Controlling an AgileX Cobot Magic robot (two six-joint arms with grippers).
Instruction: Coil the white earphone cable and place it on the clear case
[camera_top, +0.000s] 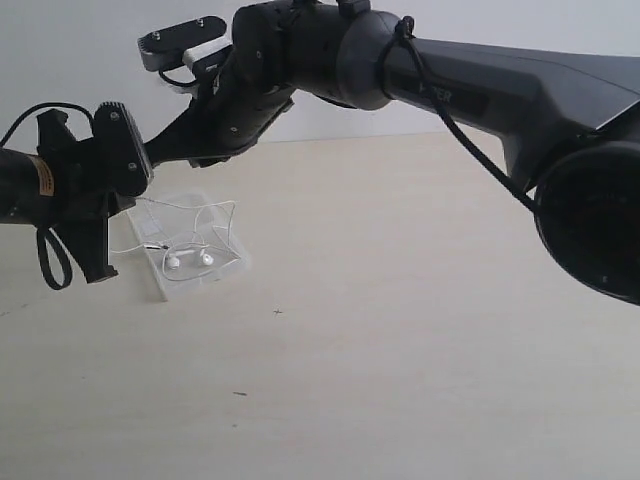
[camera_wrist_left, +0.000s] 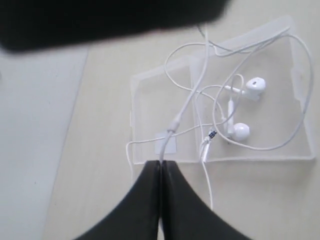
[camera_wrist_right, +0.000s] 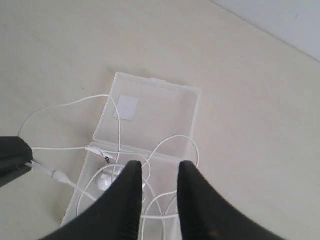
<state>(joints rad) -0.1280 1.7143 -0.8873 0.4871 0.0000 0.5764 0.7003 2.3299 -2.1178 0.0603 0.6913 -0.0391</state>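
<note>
The clear case (camera_top: 222, 244) lies open and flat on the table at the left. Loose loops of the white earphone cable (camera_top: 218, 208) rest on it, with both earbuds (camera_wrist_left: 255, 85) and the plug (camera_wrist_left: 207, 146) over one half. The other half carries a small white label (camera_wrist_right: 126, 106). My left gripper (camera_wrist_left: 161, 163) is shut on a strand of the cable just off the case's edge, and that strand rises from the case into its jaws. My right gripper (camera_wrist_right: 159, 167) hovers above the case, open, with cable loops showing below the gap and nothing held.
The right arm (camera_top: 450, 80) reaches across the whole table from the right, and its wrist (camera_top: 250, 100) hangs just above the left gripper (camera_top: 98, 268). A pale wall (camera_top: 80, 40) stands behind the beige tabletop (camera_top: 400, 330).
</note>
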